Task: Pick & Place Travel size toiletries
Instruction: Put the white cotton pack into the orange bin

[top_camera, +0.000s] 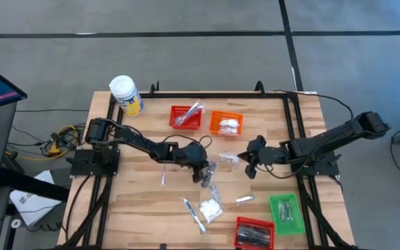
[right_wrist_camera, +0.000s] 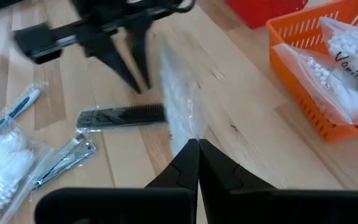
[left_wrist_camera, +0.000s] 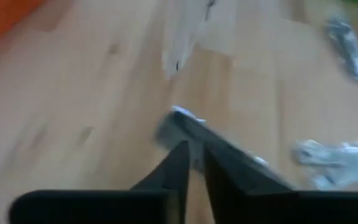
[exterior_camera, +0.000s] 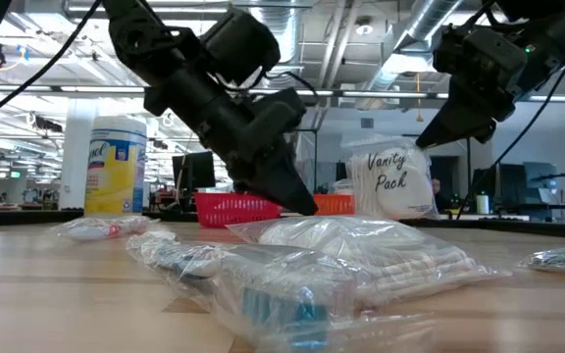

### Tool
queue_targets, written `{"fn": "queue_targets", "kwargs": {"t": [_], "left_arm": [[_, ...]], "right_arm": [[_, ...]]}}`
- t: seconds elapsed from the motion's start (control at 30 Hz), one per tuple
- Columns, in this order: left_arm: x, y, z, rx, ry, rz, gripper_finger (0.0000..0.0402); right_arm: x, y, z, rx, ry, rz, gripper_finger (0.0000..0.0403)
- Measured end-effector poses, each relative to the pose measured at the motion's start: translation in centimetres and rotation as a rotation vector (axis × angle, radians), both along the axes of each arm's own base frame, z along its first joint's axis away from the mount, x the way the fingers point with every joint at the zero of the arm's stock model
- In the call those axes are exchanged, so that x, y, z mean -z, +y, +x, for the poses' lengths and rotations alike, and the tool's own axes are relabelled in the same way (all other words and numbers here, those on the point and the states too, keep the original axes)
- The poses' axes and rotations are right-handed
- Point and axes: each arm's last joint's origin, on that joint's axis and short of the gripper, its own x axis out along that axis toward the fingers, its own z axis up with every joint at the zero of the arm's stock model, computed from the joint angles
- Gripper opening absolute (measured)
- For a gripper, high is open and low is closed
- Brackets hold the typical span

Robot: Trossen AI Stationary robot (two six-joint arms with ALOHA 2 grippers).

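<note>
My right gripper (right_wrist_camera: 193,146) is shut on a clear packet of white cotton swabs (right_wrist_camera: 178,99), to the near right of the orange basket (top_camera: 226,123); the low view shows this packet (exterior_camera: 390,181) under the fingers. My left gripper (left_wrist_camera: 195,155) is at mid-table, its fingers a narrow gap apart, tips just over a clear-wrapped black comb (right_wrist_camera: 123,116) that lies flat on the wood. More toiletries lie near the front: a swab packet (top_camera: 212,208), a wrapped toothbrush (top_camera: 193,212) and a silver stick (top_camera: 245,200). My left gripper has its fingertips at one end of the wrapped comb (left_wrist_camera: 182,121); whether they touch it, I cannot tell. My right gripper pinches the swab packet's upper edge (right_wrist_camera: 188,134) between its two fingers, slanting down from the table's right side. The packet hangs below the fingertips, upright and edge-on to the wrist view.
A white-lidded yellow jar (top_camera: 125,94) stands at the far left. A red basket (top_camera: 186,117) holds packets beside the orange one. A green basket (top_camera: 287,210) and another red basket (top_camera: 255,232) sit at the near right. Nail clippers (right_wrist_camera: 64,158) lie near the comb.
</note>
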Motion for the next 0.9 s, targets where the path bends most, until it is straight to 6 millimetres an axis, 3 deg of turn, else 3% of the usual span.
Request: {"fn": "queue_targets", "kwargs": {"t": [0.33,0.5,0.67,0.9], "left_arm": [[0.0,0.0,-0.4,0.009,-0.177,-0.001,0.0205],[-0.7,0.0,-0.9,-0.005,-0.205,0.053,0.0263],[-2.3,-0.3,-2.4,0.021,-0.255,0.080,0.0287],[-4.8,-1.5,-4.8,0.081,-0.424,0.116,0.0290]], "right_arm": [[-0.6,0.7,0.3,-0.059,-0.064,-0.017,0.0000],[-0.8,1.2,0.4,-0.089,-0.091,-0.019,0.0000],[-1.3,1.4,0.6,-0.114,-0.136,-0.037,0.0000],[-2.0,1.5,1.1,-0.134,-0.218,-0.053,0.0000]]}}
